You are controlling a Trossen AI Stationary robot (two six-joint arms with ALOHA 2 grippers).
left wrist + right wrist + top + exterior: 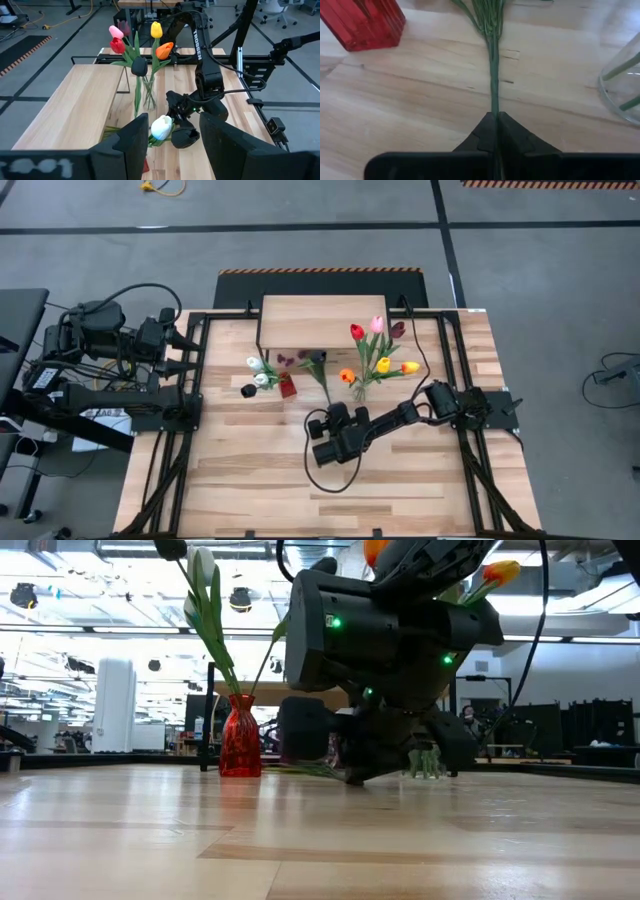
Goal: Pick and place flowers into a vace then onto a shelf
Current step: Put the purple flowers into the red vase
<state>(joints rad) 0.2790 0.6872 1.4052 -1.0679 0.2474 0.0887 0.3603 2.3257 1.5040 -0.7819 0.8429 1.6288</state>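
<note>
A leafy purple-blossom sprig (316,363) lies flat on the table in front of the shelf (315,320). My right gripper (496,117) is shut on its green stem, low over the table (322,418). A red vase (287,387) to the left holds white and black tulips (257,374). A clear vase (362,387) to the right holds red, pink, maroon, orange and yellow tulips (378,345). My left gripper (172,145) waits raised at the table's left edge, open, with nothing between its fingers. My right gripper pinches the sprig's bare stem near its lower end (493,107) between its two fingertips. The fingers slant down from the table's near side and lie along the stem. The stem and leafy part (487,15) rest on the table, running straight away from the fingers.
The red vase (362,22) stands close on one side of the held stem and the clear vase (625,85) on the other. The shelf stands at the table's far edge behind them. Bare planks stretch across the table's near half (330,500).
</note>
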